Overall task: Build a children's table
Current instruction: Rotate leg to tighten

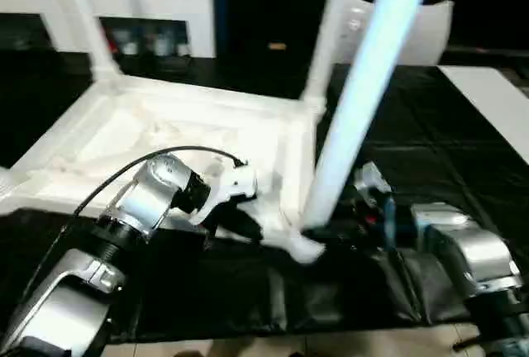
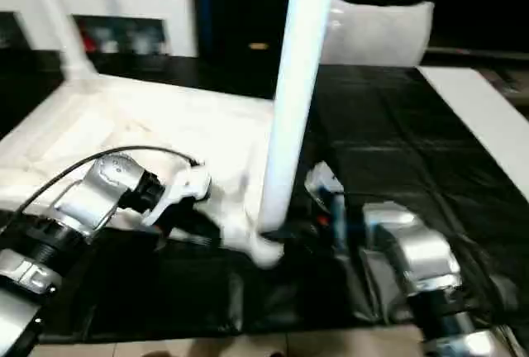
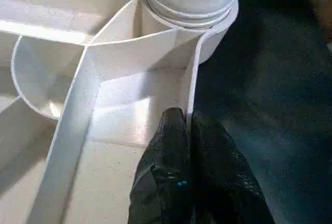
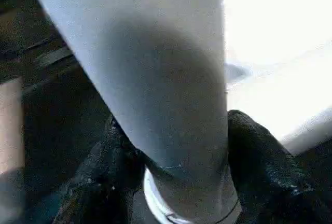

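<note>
Table top, upside down on black cloth; three legs standing in corner sockets.

Top (image 1: pixel 157 138) lies ribbed side up on the cloth (image 1: pixel 413 150). Far sockets each hold an upright leg (image 1: pixel 83 18). The near-right socket (image 3: pixel 207 32) holds a third leg (image 1: pixel 364 84), tilted. Right gripper (image 4: pixel 176 182) grasps that leg near its base, one finger (image 4: pixel 264 167) on each side. Left gripper (image 3: pixel 189 136) is clenched on the top's thin edge wall, just beside that socket. A cushion (image 2: pixel 380 30) rests beyond; a board (image 1: pixel 496 109) lies far right.
</note>
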Controlling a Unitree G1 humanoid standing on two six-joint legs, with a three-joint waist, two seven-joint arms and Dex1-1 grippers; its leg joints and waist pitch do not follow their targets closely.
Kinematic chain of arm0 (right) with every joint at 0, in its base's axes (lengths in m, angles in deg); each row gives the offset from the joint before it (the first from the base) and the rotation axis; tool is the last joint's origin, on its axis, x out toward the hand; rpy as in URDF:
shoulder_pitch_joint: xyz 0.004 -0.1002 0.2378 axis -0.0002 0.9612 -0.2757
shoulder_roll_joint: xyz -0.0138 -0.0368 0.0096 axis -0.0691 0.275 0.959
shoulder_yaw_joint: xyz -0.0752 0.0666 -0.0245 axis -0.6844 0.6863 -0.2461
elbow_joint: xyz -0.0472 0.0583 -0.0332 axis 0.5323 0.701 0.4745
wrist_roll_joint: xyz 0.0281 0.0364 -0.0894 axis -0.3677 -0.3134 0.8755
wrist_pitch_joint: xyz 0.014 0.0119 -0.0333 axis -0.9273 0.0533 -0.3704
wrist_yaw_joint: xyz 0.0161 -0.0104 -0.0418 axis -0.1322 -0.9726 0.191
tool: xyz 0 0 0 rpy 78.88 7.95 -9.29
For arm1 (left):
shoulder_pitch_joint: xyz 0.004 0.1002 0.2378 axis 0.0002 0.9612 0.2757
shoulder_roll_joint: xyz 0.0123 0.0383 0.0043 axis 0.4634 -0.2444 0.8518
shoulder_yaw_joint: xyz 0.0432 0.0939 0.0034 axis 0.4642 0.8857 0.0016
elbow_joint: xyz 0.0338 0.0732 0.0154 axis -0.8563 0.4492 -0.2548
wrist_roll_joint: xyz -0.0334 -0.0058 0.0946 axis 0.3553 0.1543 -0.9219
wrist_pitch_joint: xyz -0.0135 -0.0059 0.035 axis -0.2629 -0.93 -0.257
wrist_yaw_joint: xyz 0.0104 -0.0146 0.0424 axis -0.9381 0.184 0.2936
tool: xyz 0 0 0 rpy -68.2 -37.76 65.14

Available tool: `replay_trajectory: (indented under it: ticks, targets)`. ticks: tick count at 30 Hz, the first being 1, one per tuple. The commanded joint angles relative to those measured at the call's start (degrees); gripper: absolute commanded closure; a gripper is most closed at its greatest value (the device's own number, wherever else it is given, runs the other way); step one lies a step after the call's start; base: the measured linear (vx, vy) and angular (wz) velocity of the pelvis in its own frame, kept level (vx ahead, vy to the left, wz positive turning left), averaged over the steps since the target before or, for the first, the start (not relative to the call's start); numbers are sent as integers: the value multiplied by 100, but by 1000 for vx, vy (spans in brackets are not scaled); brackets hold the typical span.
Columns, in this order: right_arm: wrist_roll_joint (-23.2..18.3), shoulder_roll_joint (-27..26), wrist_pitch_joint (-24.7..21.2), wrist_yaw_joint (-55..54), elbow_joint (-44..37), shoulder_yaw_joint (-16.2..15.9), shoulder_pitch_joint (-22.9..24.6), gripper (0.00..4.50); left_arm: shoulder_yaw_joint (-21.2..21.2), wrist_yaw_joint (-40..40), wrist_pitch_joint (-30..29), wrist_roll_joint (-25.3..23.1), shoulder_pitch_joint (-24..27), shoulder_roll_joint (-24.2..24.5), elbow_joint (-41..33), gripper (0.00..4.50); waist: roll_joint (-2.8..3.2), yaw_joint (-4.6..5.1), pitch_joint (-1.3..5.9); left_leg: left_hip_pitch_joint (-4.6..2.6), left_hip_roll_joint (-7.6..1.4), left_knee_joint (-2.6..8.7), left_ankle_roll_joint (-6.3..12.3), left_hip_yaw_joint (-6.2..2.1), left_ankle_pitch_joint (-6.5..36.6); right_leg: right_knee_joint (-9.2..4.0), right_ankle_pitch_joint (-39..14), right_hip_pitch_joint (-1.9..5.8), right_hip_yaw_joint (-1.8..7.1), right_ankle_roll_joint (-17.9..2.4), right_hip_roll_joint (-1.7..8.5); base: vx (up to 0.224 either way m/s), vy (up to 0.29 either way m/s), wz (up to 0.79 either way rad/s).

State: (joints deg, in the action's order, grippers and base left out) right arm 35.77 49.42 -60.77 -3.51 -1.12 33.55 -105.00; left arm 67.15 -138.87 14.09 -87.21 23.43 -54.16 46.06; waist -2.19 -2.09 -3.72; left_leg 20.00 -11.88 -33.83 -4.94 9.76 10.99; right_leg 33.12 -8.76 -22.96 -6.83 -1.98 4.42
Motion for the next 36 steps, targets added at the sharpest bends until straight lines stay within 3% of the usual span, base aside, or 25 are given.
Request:
replay_trajectory:
  ticks: [1,3,6,9,10,14,17,21,23,24,29,32,33,36]
  targets:
    - [103,-658,-238,-977,48,-233,-174,237,-65,825,-348,154,-197,-689,19,450,-17,22,313,13,-96,391,75,-59,1247,-578,-3227,285,243,-348,420,0,0,0]
    - [155,-763,-283,-1210,41,-208,-183,240,-101,989,-406,129,-223,-768,64,450,-24,101,326,33,-75,380,91,-76,1300,-606,-3333,298,216,-258,415,0,0,0]
    - [451,-1423,-295,-2719,307,104,-341,240,-421,2023,-655,106,-378,-1287,247,450,-10,180,341,9,-68,357,186,-44,1216,-608,-3113,235,246,-367,399,0,0,0]
    - [633,-1725,-42,-3308,446,242,-401,240,-546,2425,-720,82,-414,-1535,291,450,-2,172,359,2,-66,359,241,-38,1127,-598,-2957,244,250,-411,397,0,0,0]
    - [633,-1725,-42,-3308,446,242,-401,191,-546,2425,-720,82,-414,-1535,291,450,1,158,370,-4,-82,366,271,-39,1098,-580,-2786,248,265,-454,397,0,0,0]
    - [630,-1928,198,-3374,325,317,-350,174,-503,2400,-613,14,-347,-1543,240,450,29,159,395,34,-115,387,371,-43,923,-458,-1950,305,310,-727,388,0,0,0]
    - [610,-1923,220,-3358,272,301,-329,139,-472,2349,-575,5,-327,-1496,222,450,24,155,395,35,-118,387,396,-32,863,-437,-1773,319,327,-819,397,0,0,0]
    - [567,-1704,360,-3117,90,315,-183,93,-364,2084,-380,-24,-199,-1215,126,450,-3,144,399,39,-122,391,414,-26,841,-439,-1825,336,335,-800,407,0,0,0]
    - [493,-1480,350,-2856,-44,302,-74,93,-330,1902,-357,-1,-129,-1048,54,450,17,137,394,34,-131,395,409,-30,796,-428,-1784,338,340,-829,411,0,0,0]
    - [493,-1480,350,-2856,-44,302,-74,68,-330,1902,-357,-1,-129,-1048,54,450,19,142,394,44,-143,394,443,-26,764,-398,-1599,344,352,-887,409,0,0,0]
    - [223,-875,356,-1834,-280,269,82,34,-206,1198,84,26,-102,-624,111,450,26,119,375,27,-142,397,467,-27,915,-435,-1818,337,350,-851,412,0,0,0]
    - [182,-538,465,-1266,-286,168,86,6,-128,852,254,48,-124,-441,124,450,21,114,370,25,-145,395,461,-22,981,-431,-1831,335,348,-860,404,0,0,0]
    - [203,-212,638,-725,-228,17,57,6,-31,565,492,34,-158,-281,171,450,30,89,368,14,-144,392,434,-25,1006,-448,-1964,323,342,-850,421,0,0,0]
    - [212,63,757,-294,-165,-119,11,3,52,310,642,30,-185,-150,202,450,35,48,375,-8,-157,384,443,-15,995,-432,-1907,314,356,-867,415,0,0,0]
